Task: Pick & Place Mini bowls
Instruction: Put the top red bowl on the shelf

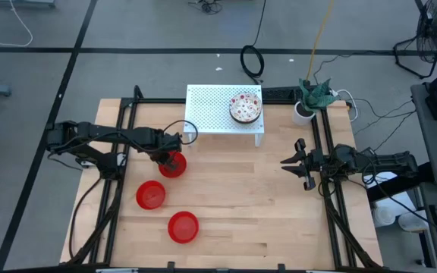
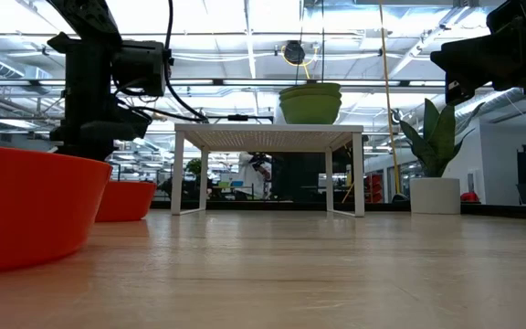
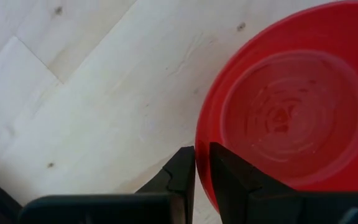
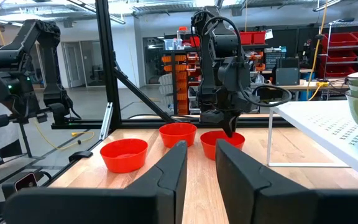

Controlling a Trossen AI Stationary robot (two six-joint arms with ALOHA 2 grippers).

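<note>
Three red mini bowls stand on the wooden table's left half: one (image 1: 174, 165) under my left gripper (image 1: 170, 158), one (image 1: 151, 195) nearer, and one (image 1: 183, 227) by the near edge. Each rests on its base. A stack of green mini bowls, the top one white and red-patterned inside, sits on a white perforated stand (image 1: 211, 114) at the far middle. My left gripper (image 3: 202, 165) points down and is part open around the first red bowl's rim. My right gripper (image 1: 300, 162) waits level at the table's right side, open, its fingers (image 4: 173, 168) around nothing. My left gripper has the red bowl's rim between its fingers, not yet gripped, on the bowl's far-left side. One finger (image 3: 229, 177) is inside the bowl and the other (image 3: 180, 177) outside. The fingers come from above, pointing down. The bowl (image 4: 221, 143) sits upright, and its base seems to be on the table.
A white cup with a green plant (image 1: 305, 110) stands at the far right, beside the stand. Black frame rails (image 1: 331, 197) run along both sides of the table. Bare wood (image 1: 249, 189) lies between the red bowls and my right gripper.
</note>
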